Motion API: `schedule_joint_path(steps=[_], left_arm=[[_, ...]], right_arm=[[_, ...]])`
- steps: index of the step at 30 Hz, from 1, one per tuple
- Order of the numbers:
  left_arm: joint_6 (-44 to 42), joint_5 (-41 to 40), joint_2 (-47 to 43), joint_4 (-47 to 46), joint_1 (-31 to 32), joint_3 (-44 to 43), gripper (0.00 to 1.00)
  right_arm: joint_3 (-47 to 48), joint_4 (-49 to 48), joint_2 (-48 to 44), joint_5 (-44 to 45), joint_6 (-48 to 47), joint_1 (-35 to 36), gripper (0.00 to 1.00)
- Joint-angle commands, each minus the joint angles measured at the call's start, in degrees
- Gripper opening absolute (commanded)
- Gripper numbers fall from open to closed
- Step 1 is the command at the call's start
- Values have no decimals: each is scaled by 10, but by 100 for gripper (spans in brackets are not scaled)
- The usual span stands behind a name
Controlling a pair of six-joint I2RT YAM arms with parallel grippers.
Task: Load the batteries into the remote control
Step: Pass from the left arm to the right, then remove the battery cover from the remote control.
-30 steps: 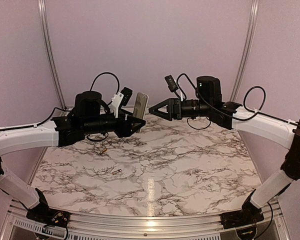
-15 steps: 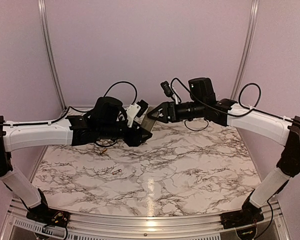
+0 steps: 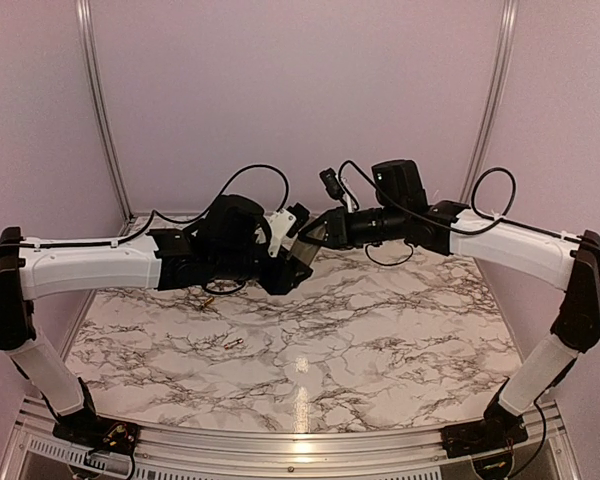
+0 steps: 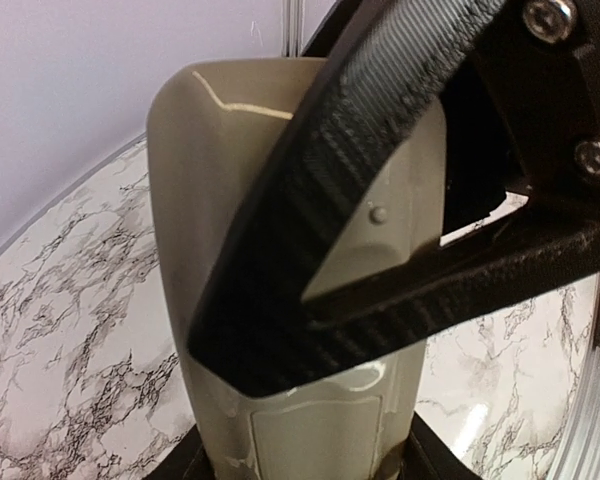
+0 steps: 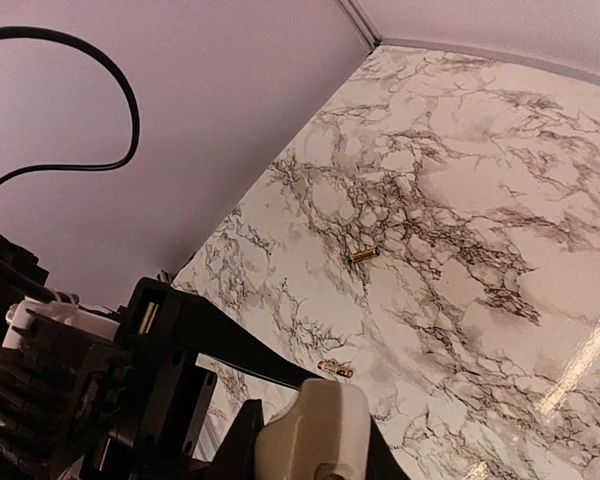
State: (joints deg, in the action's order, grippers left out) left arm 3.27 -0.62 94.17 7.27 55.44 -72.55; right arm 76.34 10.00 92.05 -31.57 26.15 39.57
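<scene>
The remote control (image 3: 306, 243) is held in the air above the back of the table, between the two arms. My left gripper (image 3: 296, 258) is shut on its lower part; in the left wrist view the greyish-tan back (image 4: 210, 200) rises from between the left gripper's (image 4: 305, 470) fingers. My right gripper (image 3: 312, 232) is shut on the upper end of the remote control (image 5: 310, 420), one black finger (image 4: 320, 230) lying across the back. Two batteries lie on the marble: one (image 3: 208, 300) at the left, the other (image 3: 235, 345) nearer the front. Both batteries (image 5: 364, 255) (image 5: 335, 369) show in the right wrist view.
The marble table (image 3: 380, 330) is walled in pale lilac at the back and sides, with metal corner posts (image 3: 98, 110). Cables loop above both wrists. A metal rail (image 3: 300, 440) runs along the near edge between the arm bases.
The left arm carried the remote rightwards and lower. The right arm came down a little to meet it, and its open jaws closed on the remote's upper end.
</scene>
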Motion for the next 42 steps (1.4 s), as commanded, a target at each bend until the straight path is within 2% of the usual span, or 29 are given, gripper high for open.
schedule_joint_path(steps=[1,3,6,8,10,17,25,27,36,42], left_arm=[[0,-16,-14,11,2,-16,31],[7,-16,-21,11,-1,-15,46],[14,1,-41,4,-10,-4,82],[14,40,-65,-7,-21,15,94],[14,65,-95,-22,-32,43,99],[-48,87,-169,-29,-39,142,97],[-217,-9,-239,-58,44,241,85],[-253,-11,-245,-67,57,257,82],[-351,-51,-202,-45,118,248,59],[-385,-64,-160,-43,134,226,52]], right_arm=[[-26,-27,-16,-15,22,-22,6],[-35,-38,-20,-30,28,-31,1],[-47,-51,-25,-49,31,-43,0],[-59,-68,-29,-67,31,-50,0],[-73,-80,-32,-88,23,-54,0],[-116,-93,-33,-173,-20,-55,0],[-97,-20,12,-223,-70,-55,0],[-98,-13,23,-235,-66,-53,0],[-123,-30,48,-245,-35,-23,0],[-134,-66,74,-257,-1,-5,0]])
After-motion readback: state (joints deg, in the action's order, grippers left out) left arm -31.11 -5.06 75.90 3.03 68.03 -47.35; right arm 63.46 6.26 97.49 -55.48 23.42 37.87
